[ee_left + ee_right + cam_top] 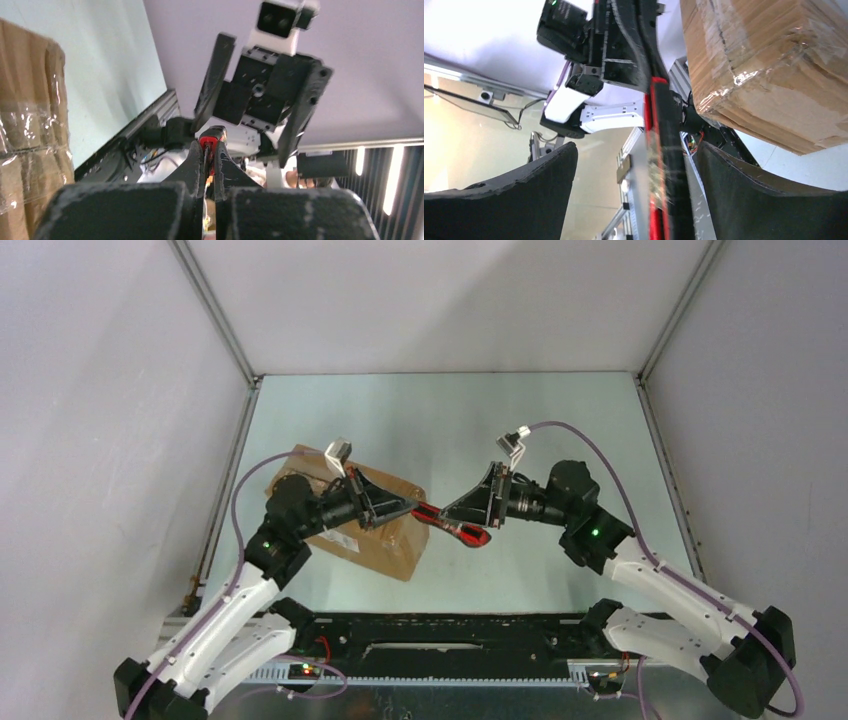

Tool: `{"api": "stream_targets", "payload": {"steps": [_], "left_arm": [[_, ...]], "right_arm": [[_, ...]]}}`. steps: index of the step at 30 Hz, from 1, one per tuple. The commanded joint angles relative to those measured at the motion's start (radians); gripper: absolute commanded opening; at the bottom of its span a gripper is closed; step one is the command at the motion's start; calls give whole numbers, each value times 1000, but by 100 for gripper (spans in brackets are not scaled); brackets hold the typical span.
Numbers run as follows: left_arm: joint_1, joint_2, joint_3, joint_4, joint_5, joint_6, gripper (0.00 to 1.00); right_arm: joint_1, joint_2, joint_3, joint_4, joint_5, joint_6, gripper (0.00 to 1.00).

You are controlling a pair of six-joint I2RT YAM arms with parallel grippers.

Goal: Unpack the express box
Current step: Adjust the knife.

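Box [392,540], taped corrugated cardboard, oblong; left pincer [209,150] clamped on slim red-black tool [663,130] (right pincer [636,146] apart).

place: robot lab cell | cues: white panel walls [420,300], aluminium frame [216,310], pale tabletop [450,410]

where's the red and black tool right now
Top view: the red and black tool is mid-table, just right of the express box, clamped in the left gripper, its far end inside the open right gripper.
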Motion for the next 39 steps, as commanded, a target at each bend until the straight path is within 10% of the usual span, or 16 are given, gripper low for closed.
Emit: {"api": "stream_targets", "payload": {"steps": [1, 8, 16, 31, 39], "left_arm": [[10, -54, 12, 115, -131, -73, 0], [12, -48, 9, 129, -158, -58, 0], [13, -65, 22, 47, -185, -3, 0], [69, -71, 57, -65, -163, 87, 0], [69, -116, 33, -84, -204, 88, 0]], "right_arm": [[3, -22, -67, 112, 102, 117, 90], [23, -21, -121, 220, 205, 216, 83], [57, 20, -121, 344, 176, 254, 46], [-5, -61, -199, 329, 35, 265, 51], [-46, -148, -246, 309, 123, 295, 71]]}}
